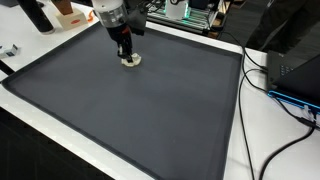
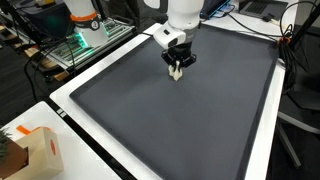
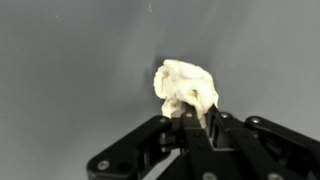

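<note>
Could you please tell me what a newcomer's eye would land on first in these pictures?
First comes the big dark grey mat, which covers nearly the whole table. Near its far edge in an exterior view, the gripper is shut on a small crumpled cream-white lump, bright against the dark surface. The wrist view shows the fingers pinching its lower edge.
</note>
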You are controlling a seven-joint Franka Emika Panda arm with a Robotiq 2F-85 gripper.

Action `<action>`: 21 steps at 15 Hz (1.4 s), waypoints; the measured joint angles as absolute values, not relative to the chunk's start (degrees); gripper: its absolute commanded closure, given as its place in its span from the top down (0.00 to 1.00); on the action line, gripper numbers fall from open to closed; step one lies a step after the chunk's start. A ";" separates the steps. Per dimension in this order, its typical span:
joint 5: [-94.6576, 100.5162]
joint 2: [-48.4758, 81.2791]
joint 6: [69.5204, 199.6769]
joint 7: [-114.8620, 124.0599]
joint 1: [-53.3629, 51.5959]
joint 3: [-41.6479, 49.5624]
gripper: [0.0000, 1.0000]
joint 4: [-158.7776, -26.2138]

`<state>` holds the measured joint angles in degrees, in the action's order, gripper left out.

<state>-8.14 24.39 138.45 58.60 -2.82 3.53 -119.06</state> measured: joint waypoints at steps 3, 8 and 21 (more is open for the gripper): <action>-8.10 24.40 138.46 58.99 -2.93 3.61 0.03 -119.06; -8.06 24.46 138.46 59.34 -3.06 3.68 0.49 -119.07; -7.83 24.61 138.46 57.91 -3.36 3.53 1.00 -119.06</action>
<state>-7.83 24.61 138.46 57.91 -3.36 3.53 -119.06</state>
